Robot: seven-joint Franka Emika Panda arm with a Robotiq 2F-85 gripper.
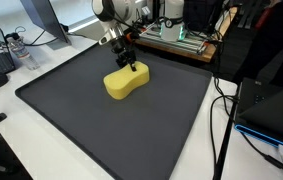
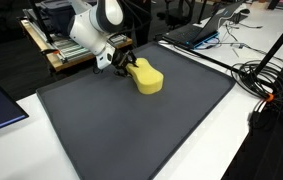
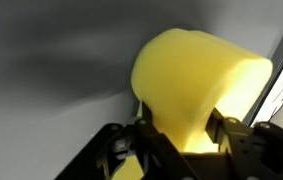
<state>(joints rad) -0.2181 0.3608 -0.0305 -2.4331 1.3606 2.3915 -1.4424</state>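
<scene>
Hand [image 3: 181, 128], half closed, pinches the one yellow sponge [image 3: 196, 70] lying on the one dark mat [image 1: 101, 130].

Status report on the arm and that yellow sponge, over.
Gripper astride one end of yellow peanut-shaped foam sponge, fingers at both sides, grip unclear. Sponge flat on dark grey mat. Nothing blocking.

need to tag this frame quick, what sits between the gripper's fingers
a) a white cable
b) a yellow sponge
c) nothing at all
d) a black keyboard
b: in the wrist view the yellow sponge fills the gap of the gripper, a jaw on either side of it, and in both exterior views the gripper is at one end of the sponge on the dark mat.
</scene>
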